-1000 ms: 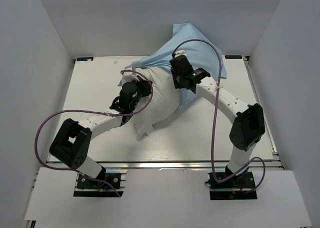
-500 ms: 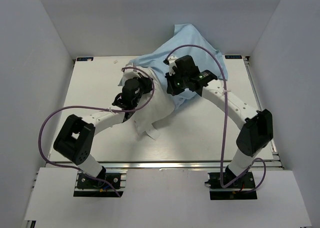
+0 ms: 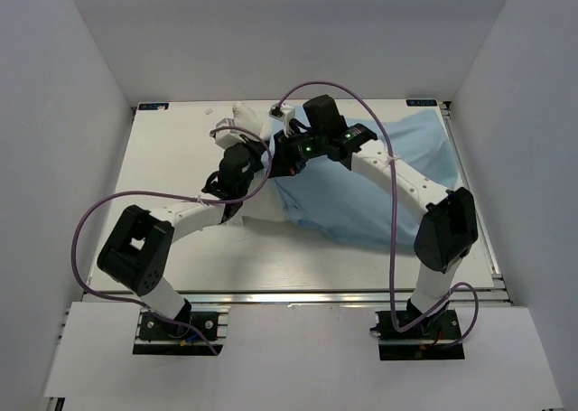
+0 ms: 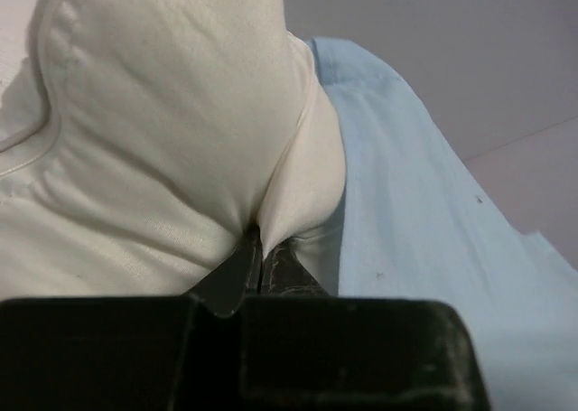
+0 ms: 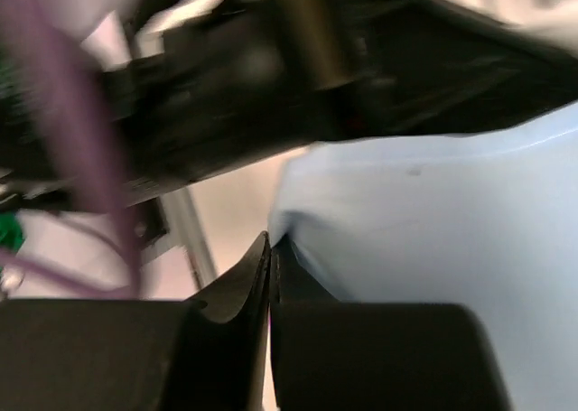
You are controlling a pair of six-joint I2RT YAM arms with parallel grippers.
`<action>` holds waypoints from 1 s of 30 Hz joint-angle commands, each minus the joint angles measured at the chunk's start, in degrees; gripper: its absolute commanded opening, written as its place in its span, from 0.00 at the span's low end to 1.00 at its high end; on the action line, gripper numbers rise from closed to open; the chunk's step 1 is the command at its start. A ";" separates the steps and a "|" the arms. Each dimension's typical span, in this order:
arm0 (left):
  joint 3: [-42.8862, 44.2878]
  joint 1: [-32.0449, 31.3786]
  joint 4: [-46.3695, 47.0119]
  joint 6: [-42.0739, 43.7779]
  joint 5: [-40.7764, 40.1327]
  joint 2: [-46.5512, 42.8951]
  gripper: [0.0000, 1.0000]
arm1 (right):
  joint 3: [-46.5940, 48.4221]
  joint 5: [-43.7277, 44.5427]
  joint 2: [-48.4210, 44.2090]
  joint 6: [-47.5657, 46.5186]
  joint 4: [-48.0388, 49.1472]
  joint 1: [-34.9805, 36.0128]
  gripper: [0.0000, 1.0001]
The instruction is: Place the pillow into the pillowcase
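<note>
The white pillow [image 3: 244,122] lies at the table's middle, and the light blue pillowcase [image 3: 379,190] covers most of it. Only the pillow's far-left corner and a strip by my left arm show. My left gripper [image 3: 240,158] is shut on a fold of pillow fabric, which fills the left wrist view [image 4: 163,131] with the pillowcase [image 4: 424,230] beside it. My right gripper [image 3: 278,154] is close beside the left one. It is shut on the pillowcase's edge [image 5: 433,221]. The case's patterned face is hidden.
The white table [image 3: 172,158] is walled by grey panels at left, back and right. Purple cables loop over both arms. My left arm's dark wrist [image 5: 271,77] sits close in front of the right gripper. The pillowcase reaches the table's far right edge.
My right gripper has swung left toward the left gripper, dragging the pillowcase over the pillow. The case came down off the back wall and now lies spread to the right. The left gripper barely moved.
</note>
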 commanded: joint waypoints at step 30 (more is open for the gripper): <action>5.23 2.79 -58.11 9.44 -11.36 -21.18 0.98 | -35.28 44.05 -29.37 19.12 -9.14 -10.88 0.89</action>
